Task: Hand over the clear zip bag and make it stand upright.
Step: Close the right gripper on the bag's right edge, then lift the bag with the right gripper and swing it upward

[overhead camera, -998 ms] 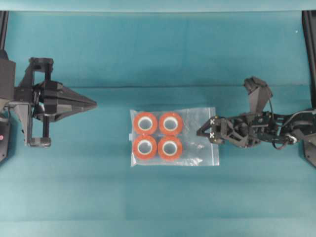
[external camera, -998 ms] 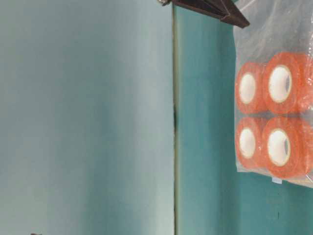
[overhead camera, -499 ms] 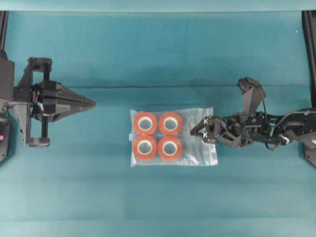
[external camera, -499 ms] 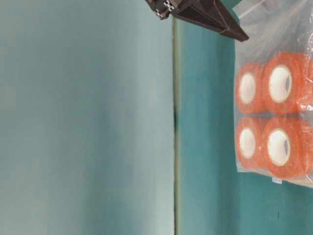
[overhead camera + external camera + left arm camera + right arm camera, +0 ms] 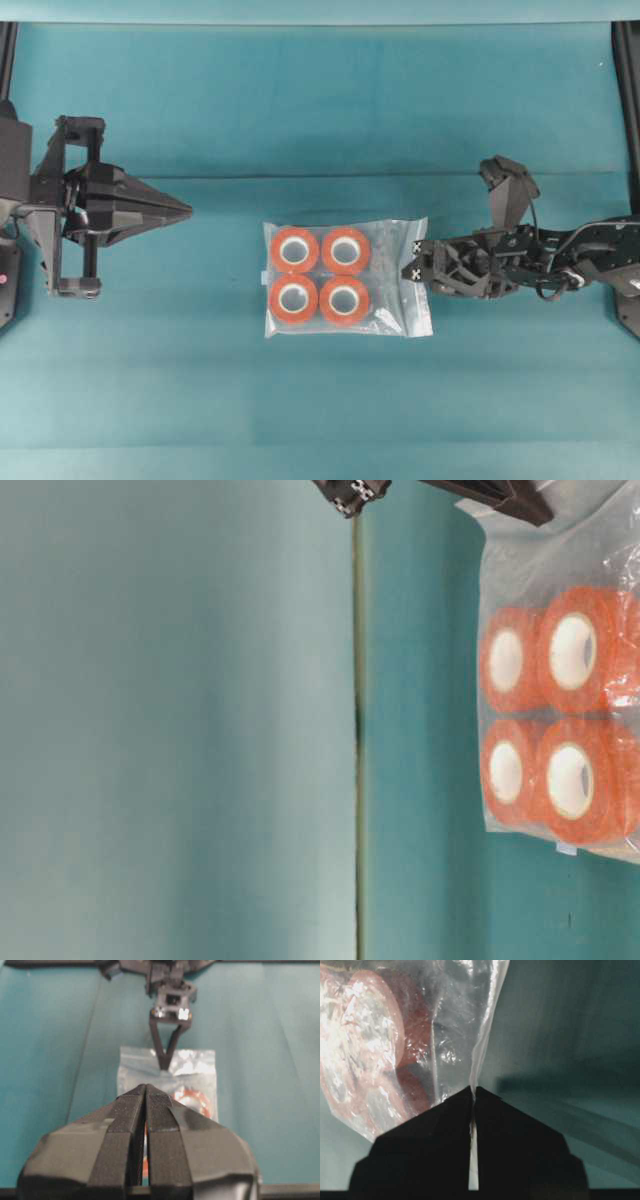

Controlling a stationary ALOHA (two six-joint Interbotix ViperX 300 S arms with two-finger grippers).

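Early stage. Clear zip bag (image 5: 347, 277) lies flat mid-table w/ rolls inside. Right gripper (image 5: 416, 261) at bag's 3 o'clock edge, jaws clamped on the plastic. Left gripper (image 5: 186, 210) pressed together, empty (9 o'clock, well apart). Lift, handover, standing upright all left.

- One clear zip bag (image 5: 348, 277), lying on the table.
- Four orange tape rolls (image 5: 293, 249) inside it, two rows of two.
- Two robot grippers: left gripper (image 5: 185, 210), right gripper (image 5: 418, 261).
- One teal table (image 5: 320, 110).
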